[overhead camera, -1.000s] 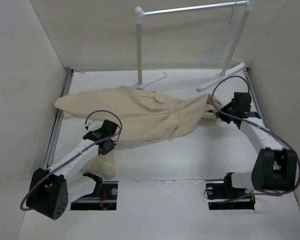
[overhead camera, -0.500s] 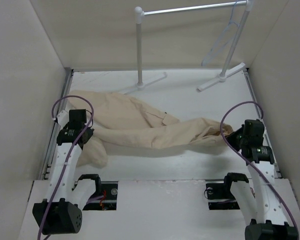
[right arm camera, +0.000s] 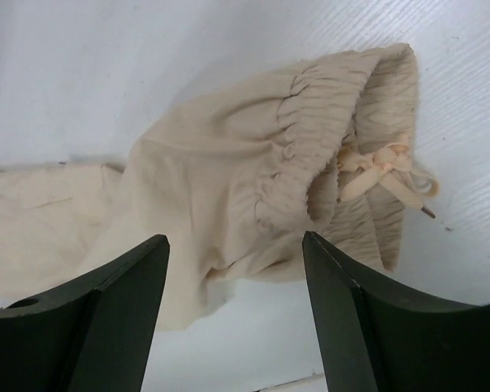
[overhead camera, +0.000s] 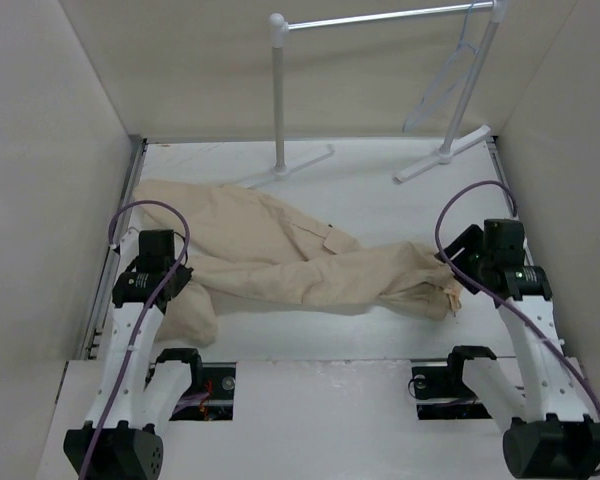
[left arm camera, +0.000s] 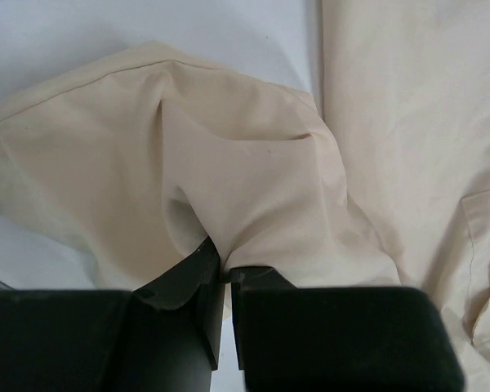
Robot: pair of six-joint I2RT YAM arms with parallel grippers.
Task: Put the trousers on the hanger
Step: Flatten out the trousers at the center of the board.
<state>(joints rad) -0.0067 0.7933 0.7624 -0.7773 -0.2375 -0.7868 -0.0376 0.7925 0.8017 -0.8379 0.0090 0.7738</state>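
Left hand (left arm camera: 226, 273) pinches a fold of the trousers (overhead camera: 280, 250); right hand (right arm camera: 233, 245) hangs spread over their waistband (right arm camera: 343, 122) on the desk (overhead camera: 380, 190).

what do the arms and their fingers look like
The left arm and right arm have white links with bulky black joint housings and black wrists. A purple cable loops along each. The fingers are matte black, broad and wedge-shaped.

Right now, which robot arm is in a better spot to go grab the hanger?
The right one. The right gripper is open and empty, and the hanger hangs on the rack on its side. The left gripper is shut on a leg of the trousers, over on the opposite side.
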